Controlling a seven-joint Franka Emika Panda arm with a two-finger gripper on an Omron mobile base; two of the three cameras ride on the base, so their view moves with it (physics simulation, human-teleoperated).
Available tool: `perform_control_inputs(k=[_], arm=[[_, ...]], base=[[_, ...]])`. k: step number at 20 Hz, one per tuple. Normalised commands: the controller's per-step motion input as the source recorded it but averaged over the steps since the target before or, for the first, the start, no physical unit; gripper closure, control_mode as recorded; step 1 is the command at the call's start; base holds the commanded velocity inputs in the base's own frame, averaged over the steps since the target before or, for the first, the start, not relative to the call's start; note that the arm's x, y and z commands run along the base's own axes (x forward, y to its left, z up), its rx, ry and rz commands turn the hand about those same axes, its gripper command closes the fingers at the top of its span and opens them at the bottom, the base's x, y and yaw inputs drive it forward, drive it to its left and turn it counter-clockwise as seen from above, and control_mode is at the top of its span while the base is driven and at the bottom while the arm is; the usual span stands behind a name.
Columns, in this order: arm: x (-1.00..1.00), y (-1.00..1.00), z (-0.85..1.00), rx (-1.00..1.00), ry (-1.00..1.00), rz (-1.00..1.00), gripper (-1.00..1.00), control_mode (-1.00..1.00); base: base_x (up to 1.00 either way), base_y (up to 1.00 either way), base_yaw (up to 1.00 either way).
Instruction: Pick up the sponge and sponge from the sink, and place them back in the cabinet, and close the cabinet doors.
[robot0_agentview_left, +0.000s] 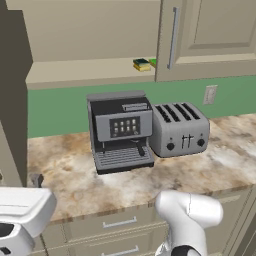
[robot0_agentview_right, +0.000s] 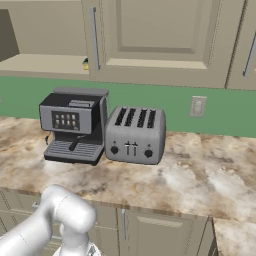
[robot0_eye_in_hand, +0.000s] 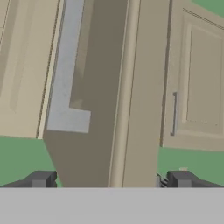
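Note:
Two sponges lie on the open cabinet's beige shelf (robot0_agentview_left: 90, 70): a dark-topped sponge (robot0_agentview_left: 141, 64) and beside it a bright green sponge (robot0_agentview_left: 153, 62), half hidden behind the right cabinet door (robot0_agentview_left: 210, 35) with its silver bar handle (robot0_agentview_left: 173, 37). In the right base view a bit of sponge (robot0_agentview_right: 86, 64) peeks out by that door's handle (robot0_agentview_right: 94, 37). The sink is out of view. My gripper (robot0_eye_in_hand: 111, 181) is open with nothing between its fingertips (robot0_eye_in_hand: 41, 178). It faces a beige door edge with a grey bar (robot0_eye_in_hand: 65, 78) close in front, and a door with a handle (robot0_eye_in_hand: 175, 113) further off.
A black and grey coffee machine (robot0_agentview_left: 120, 130) and a silver toaster (robot0_agentview_left: 180, 129) stand on the marble counter (robot0_agentview_left: 200, 170) under the cabinet. A dark brown panel (robot0_agentview_left: 12, 90) rises at the far left. Drawers with short handles (robot0_agentview_left: 120, 222) run below the counter edge.

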Motion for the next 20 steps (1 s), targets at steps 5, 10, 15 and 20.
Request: perform_control_inputs(k=[5, 10, 15, 20], arm=[[0.18, -0.23, 0.0, 0.01, 0.0, 0.0, -1.0, -1.0], [0.17, -0.2, 0.0, 0.0, -0.01, 0.0, -1.0, -1.0], [0.19, -0.13, 0.0, 0.0, -0.01, -0.03, -1.0, -1.0], [0.2, -0.14, 0.0, 0.0, -0.01, -0.06, -1.0, -1.0]], base=[[0.0, 0.0, 0.0], [0.0, 0.0, 0.0], [0.0, 0.0, 0.0], [0.0, 0.0, 0.0]])
